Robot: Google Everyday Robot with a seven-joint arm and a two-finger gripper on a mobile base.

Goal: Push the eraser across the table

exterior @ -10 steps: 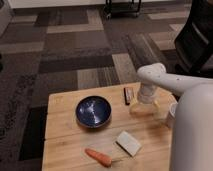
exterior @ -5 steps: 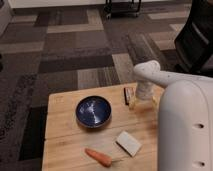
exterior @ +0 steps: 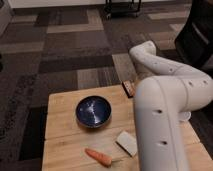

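Light butcher-block wood fills the lower part of my view: the table (exterior: 65, 145), standing on dark patterned carpet (exterior: 60, 55). The eraser (exterior: 129, 89) lies at the table's far edge, a small dark bar with a reddish-brown strip. Its long side runs roughly away from me, and its right side meets the outline of the arm.

The white arm (exterior: 160, 115) takes up most of the right half of my screen. It rises from the bottom, bends at the right, and a further link reaches up and left beyond the table's far edge. The gripper is hidden behind this bulk, somewhere to the right of the eraser, so I cannot see it directly. Its claw stands apart, though not as wide as it goes, and nothing shows it holding anything. I cannot tell whether it touches the eraser.

A blue bowl (exterior: 93, 111) sits upright near the middle of the table, well left of and nearer to me than the eraser. A white block (exterior: 128, 143) lies closer to me beside the arm. An orange carrot (exterior: 98, 157) lies just left of the block, near the front edge.
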